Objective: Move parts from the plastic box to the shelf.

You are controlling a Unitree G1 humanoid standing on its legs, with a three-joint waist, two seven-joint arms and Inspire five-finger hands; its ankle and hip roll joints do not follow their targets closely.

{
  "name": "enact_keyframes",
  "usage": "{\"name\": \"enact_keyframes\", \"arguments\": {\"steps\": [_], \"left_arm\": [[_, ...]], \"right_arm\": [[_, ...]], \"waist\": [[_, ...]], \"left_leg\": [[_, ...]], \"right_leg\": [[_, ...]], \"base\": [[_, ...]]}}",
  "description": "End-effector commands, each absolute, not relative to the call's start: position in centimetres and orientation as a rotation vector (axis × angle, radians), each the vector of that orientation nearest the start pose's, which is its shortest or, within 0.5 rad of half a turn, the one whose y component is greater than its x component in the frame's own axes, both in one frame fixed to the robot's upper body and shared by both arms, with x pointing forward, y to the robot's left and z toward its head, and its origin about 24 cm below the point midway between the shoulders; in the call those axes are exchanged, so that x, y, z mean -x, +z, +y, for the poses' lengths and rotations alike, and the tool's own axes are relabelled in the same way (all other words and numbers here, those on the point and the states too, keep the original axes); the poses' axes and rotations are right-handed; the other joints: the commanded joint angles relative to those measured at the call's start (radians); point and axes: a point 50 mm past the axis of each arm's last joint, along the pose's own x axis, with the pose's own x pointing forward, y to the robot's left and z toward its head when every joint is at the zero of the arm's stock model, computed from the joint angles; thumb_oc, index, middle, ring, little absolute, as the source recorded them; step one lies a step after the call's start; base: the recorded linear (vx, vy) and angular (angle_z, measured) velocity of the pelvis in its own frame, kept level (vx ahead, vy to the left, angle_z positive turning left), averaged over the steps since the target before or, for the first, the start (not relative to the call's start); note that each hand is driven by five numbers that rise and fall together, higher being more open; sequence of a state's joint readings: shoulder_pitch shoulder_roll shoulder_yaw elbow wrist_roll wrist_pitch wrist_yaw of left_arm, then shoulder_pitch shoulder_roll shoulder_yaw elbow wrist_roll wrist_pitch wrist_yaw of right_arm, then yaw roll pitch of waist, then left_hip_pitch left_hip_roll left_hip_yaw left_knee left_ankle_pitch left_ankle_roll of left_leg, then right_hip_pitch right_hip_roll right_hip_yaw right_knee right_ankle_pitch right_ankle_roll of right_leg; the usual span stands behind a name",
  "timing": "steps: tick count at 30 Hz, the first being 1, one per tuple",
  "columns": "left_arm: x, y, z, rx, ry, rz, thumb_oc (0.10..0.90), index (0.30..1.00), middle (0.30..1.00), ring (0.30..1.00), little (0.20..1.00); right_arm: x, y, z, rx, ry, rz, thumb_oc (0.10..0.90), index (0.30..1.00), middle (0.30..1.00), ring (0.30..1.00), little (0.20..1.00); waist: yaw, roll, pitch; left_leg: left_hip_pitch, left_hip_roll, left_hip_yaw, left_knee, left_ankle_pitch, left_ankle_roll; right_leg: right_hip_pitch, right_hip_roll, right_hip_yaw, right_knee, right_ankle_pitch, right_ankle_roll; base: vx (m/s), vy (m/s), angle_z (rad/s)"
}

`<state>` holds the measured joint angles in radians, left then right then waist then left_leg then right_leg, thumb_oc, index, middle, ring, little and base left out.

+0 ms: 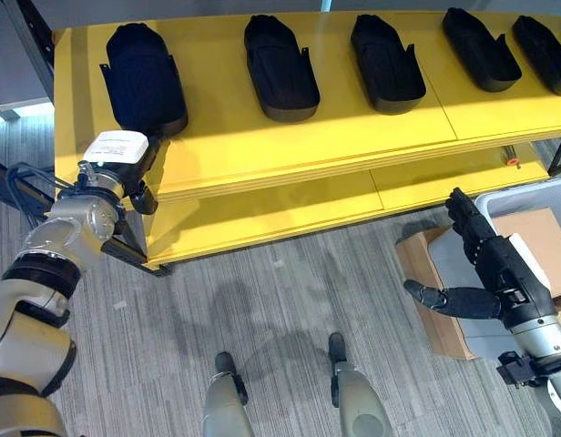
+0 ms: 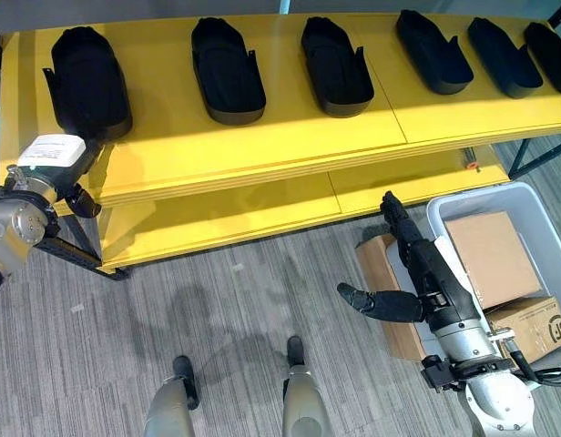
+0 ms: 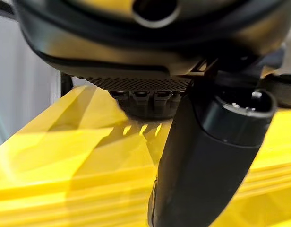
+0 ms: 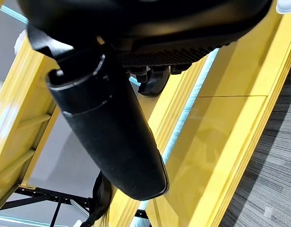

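Reaching onto the yellow shelf, the left robot hand meets the leftmost black part, fingers hidden; the right robot hand hangs open beside the grey plastic box.

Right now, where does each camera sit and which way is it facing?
Left eye view: on the head, looking down at the yellow shelf; left hand by the leftmost black part.
Right eye view: same scene; right hand open beside the plastic box.
Left wrist view: along its thumb, facing the shelf.
Right wrist view: likewise along its thumb.

Grey striped carpet floor
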<state>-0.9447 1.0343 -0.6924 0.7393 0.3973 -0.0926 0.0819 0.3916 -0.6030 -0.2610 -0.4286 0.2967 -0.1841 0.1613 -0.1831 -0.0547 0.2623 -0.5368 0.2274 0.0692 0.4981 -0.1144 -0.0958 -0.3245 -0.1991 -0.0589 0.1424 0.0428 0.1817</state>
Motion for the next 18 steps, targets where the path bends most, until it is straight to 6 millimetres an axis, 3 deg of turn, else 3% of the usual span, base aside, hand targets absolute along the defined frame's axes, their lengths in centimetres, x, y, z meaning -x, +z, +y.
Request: {"name": "enact_keyframes", "arguments": {"steps": [1,10,14,18], "left_arm": [[-34.3,27.5,31.0,-1.592,0.251,-0.308,0.9,1.0,1.0,1.0,1.0],[-27.6,23.4,32.7,-1.542,0.143,-0.275,0.9,1.0,1.0,1.0,1.0],[-26.2,21.9,33.4,-1.499,0.139,-0.233,0.9,1.0,1.0,1.0,1.0],[-25.5,21.6,33.1,-1.466,0.122,-0.251,0.9,1.0,1.0,1.0,1.0]], "right_arm": [[-16.7,18.6,-25.7,0.48,0.091,-0.547,0.9,1.0,1.0,1.0,1.0],[-16.5,18.0,-26.3,0.498,0.052,-0.508,0.9,1.0,1.0,1.0,1.0],[-16.7,17.9,-26.3,0.509,0.06,-0.497,0.9,1.0,1.0,1.0,1.0],[-16.7,18.0,-26.3,0.517,0.062,-0.497,0.9,1.0,1.0,1.0,1.0]], "waist": [[0.009,0.008,-0.07],[0.052,0.016,-0.073],[0.056,0.021,-0.074],[0.062,0.024,-0.08]], "left_leg": [[-0.024,0.023,0.005,-0.016,0.04,0.019],[-0.011,0.02,-0.008,-0.018,0.039,0.021],[-0.003,0.016,-0.008,-0.02,0.041,0.022],[0.01,0.014,-0.011,-0.036,0.046,0.021]], "right_leg": [[0.152,0.0,-0.035,0.063,-0.171,-0.025],[0.165,0.004,-0.045,0.075,-0.187,-0.037],[0.171,0.005,-0.045,0.08,-0.191,-0.041],[0.18,0.005,-0.048,0.075,-0.191,-0.041]], "base": [[0.0,0.0,0.0],[0.0,-0.007,0.03],[0.0,-0.001,0.01],[0.0,-0.011,0.03]]}}
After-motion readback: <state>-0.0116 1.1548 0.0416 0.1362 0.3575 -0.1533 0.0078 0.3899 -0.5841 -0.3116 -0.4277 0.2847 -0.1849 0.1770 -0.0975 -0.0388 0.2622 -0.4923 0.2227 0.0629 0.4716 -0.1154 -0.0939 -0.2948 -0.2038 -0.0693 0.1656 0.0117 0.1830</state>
